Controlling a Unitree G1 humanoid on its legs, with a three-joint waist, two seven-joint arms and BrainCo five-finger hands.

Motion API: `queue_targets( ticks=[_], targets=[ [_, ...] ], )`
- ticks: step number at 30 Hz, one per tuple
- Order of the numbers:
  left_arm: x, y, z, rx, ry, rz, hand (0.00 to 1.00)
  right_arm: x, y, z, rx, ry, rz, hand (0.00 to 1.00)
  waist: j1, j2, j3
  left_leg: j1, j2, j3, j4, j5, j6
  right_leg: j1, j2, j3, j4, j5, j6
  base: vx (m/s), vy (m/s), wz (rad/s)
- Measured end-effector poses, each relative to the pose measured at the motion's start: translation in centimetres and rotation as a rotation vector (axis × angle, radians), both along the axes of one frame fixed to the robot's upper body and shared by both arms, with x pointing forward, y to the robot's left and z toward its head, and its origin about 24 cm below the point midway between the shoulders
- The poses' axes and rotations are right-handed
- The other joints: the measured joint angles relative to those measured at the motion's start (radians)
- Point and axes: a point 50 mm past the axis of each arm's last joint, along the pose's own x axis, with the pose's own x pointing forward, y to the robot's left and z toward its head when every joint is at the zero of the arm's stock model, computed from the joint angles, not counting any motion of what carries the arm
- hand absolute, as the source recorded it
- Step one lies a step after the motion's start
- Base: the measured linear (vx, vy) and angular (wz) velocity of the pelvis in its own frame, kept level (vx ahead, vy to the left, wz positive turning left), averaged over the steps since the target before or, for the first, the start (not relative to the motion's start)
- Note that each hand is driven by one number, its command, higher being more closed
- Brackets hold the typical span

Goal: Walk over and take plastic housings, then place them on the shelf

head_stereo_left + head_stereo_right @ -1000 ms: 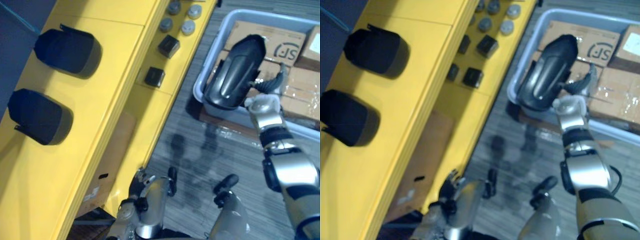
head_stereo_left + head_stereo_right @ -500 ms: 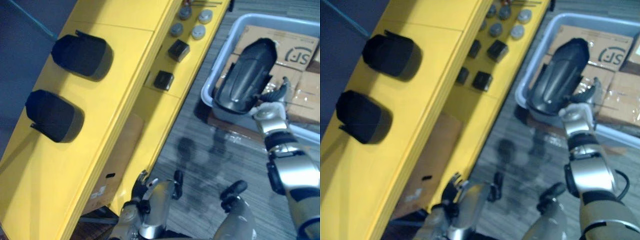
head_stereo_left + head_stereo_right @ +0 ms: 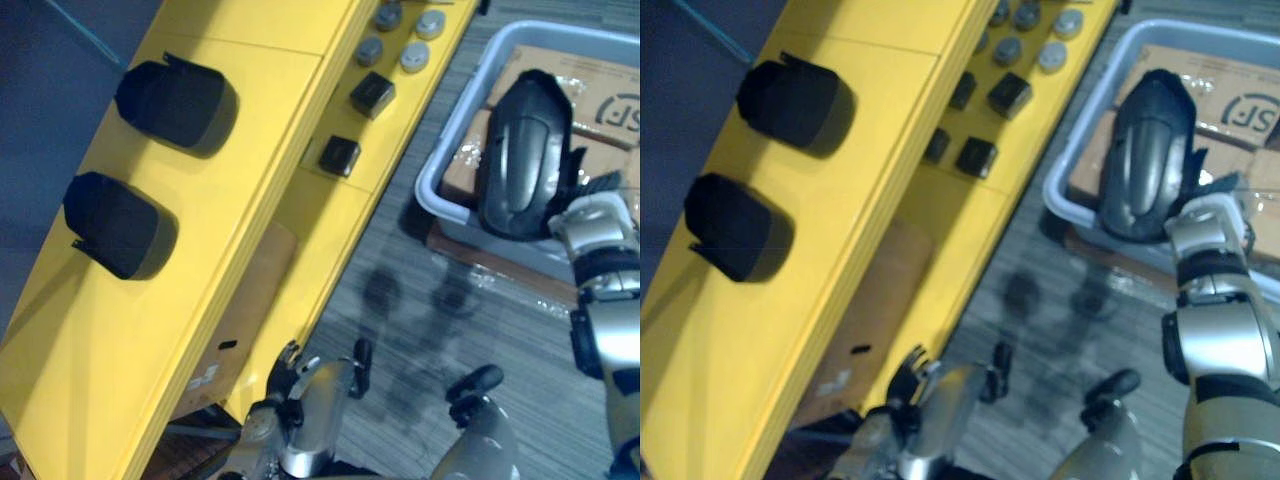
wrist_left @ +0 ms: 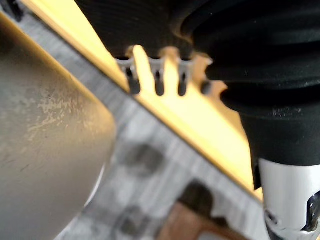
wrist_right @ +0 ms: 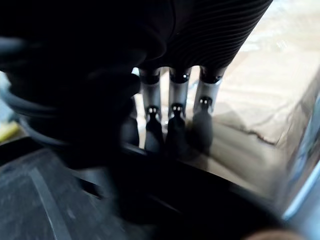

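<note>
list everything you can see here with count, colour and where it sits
shelf: one, yellow, along the left
shelved housings: two, black, side by side on the shelf's top
held housing: one, black, over the bin's near corner
blocks: four, black, on the shelf's lower ledge
discs: several, grey, farther along that ledge
bin: one, grey, on the floor at right
cardboard boxes: count unclear, brown, inside the bin
cardboard panel: one, brown, under the shelf
right hand: one, silver, gripping the held housing's near end
left hand: one, silver, relaxed, low beside the shelf
</note>
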Motion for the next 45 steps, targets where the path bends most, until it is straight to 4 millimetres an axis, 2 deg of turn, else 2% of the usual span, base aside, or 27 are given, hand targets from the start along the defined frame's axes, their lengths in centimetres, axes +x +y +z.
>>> queue_targets(
  ticks=[5, 11, 15, 19, 23, 29, 32, 35, 38, 40, 42, 45],
  targets=[
    [-0.1, 0.0, 0.0, -0.008, -0.008, -0.006, 0.00, -0.7, -0.9, 0.4, -0.012, 0.038, -0.064, 1.00, 0.002, 0.001, -0.001, -0.003, -0.007, -0.009, 0.003, 0.000, 0.000, 0.000, -0.013, -0.010, 0.016, -0.013, 0.000, -0.01, 0.043, 0.08],
    [-0.5, 0.3, 0.5, -0.019, -0.038, 0.014, 0.00, -2.4, -3.3, 1.4, -0.101, -0.009, -0.179, 1.00, -0.004, 0.001, -0.001, -0.029, -0.001, -0.013, 0.031, -0.012, 0.004, -0.010, -0.006, -0.013, 0.013, -0.013, 0.000, -0.01, 0.045, 0.00],
    [-0.7, 0.2, 0.7, -0.030, -0.044, 0.034, 0.00, -3.1, -4.5, 2.4, -0.151, -0.065, -0.202, 1.00, -0.012, 0.000, 0.000, -0.045, 0.016, 0.000, 0.064, -0.032, 0.004, -0.022, 0.016, 0.008, 0.009, -0.007, 0.003, 0.00, 0.037, -0.15],
    [-0.7, 0.1, 1.2, -0.042, -0.062, 0.050, 0.00, -3.2, -4.8, 3.5, -0.194, -0.105, -0.191, 1.00, -0.018, -0.006, 0.004, -0.050, 0.039, 0.007, 0.082, -0.044, 0.001, -0.024, 0.041, 0.015, 0.002, -0.001, 0.001, 0.01, 0.024, -0.13],
    [-0.8, 0.1, 1.6, -0.051, -0.078, 0.065, 0.00, -2.0, -3.5, 6.1, -0.279, -0.190, -0.108, 1.00, -0.028, -0.018, 0.013, -0.043, 0.060, 0.029, 0.098, -0.052, -0.004, -0.033, 0.061, 0.043, 0.006, -0.003, -0.004, -0.01, 0.018, -0.19],
    [0.0, -0.1, 3.1, -0.061, -0.174, 0.073, 0.00, -1.1, -2.1, 8.1, -0.381, -0.255, -0.041, 1.00, -0.039, -0.046, 0.034, -0.040, 0.082, 0.031, 0.114, -0.060, -0.014, -0.033, 0.080, 0.053, 0.013, -0.009, -0.015, -0.04, 0.019, -0.08],
    [0.8, -0.6, 4.5, -0.077, -0.244, 0.041, 0.00, -0.8, -1.5, 8.6, -0.443, -0.269, -0.009, 1.00, -0.041, -0.055, 0.040, -0.038, 0.095, 0.037, 0.119, -0.069, -0.019, -0.036, 0.094, 0.063, 0.011, -0.005, -0.022, -0.07, 0.024, -0.12],
    [2.2, -2.0, 6.8, -0.091, -0.348, -0.023, 0.00, -0.4, -0.7, 9.4, -0.508, -0.300, 0.027, 1.00, -0.052, -0.070, 0.050, -0.041, 0.106, 0.047, 0.126, -0.071, -0.020, -0.041, 0.104, 0.069, 0.003, 0.002, -0.029, -0.07, 0.027, -0.14],
    [3.8, -3.6, 9.5, -0.095, -0.464, -0.087, 0.00, 0.0, 0.5, 10.3, -0.561, -0.373, 0.078, 1.00, -0.076, -0.089, 0.064, -0.055, 0.126, 0.052, 0.142, -0.074, -0.024, -0.047, 0.129, 0.074, -0.019, 0.019, -0.039, -0.07, 0.019, -0.15],
    [4.9, -4.4, 11.0, -0.067, -0.530, -0.131, 0.00, 0.6, 2.1, 10.9, -0.605, -0.430, 0.135, 1.00, -0.099, -0.110, 0.077, -0.054, 0.144, 0.058, 0.151, -0.079, -0.030, -0.048, 0.150, 0.088, -0.029, 0.026, -0.044, -0.07, 0.013, -0.23],
    [5.5, -5.0, 11.9, -0.051, -0.554, -0.157, 0.00, 0.8, 3.2, 11.7, -0.638, -0.472, 0.179, 1.00, -0.117, -0.119, 0.083, -0.053, 0.156, 0.063, 0.152, -0.081, -0.033, -0.048, 0.164, 0.094, -0.040, 0.034, -0.050, -0.05, 0.004, -0.17],
    [6.7, -5.4, 13.0, 0.002, -0.588, -0.171, 0.00, 1.4, 5.4, 12.4, -0.683, -0.540, 0.255, 1.00, -0.130, -0.135, 0.094, -0.036, 0.177, 0.089, 0.152, -0.083, -0.038, -0.047, 0.191, 0.118, -0.057, 0.045, -0.058, -0.05, -0.007, -0.31]
  ],
)
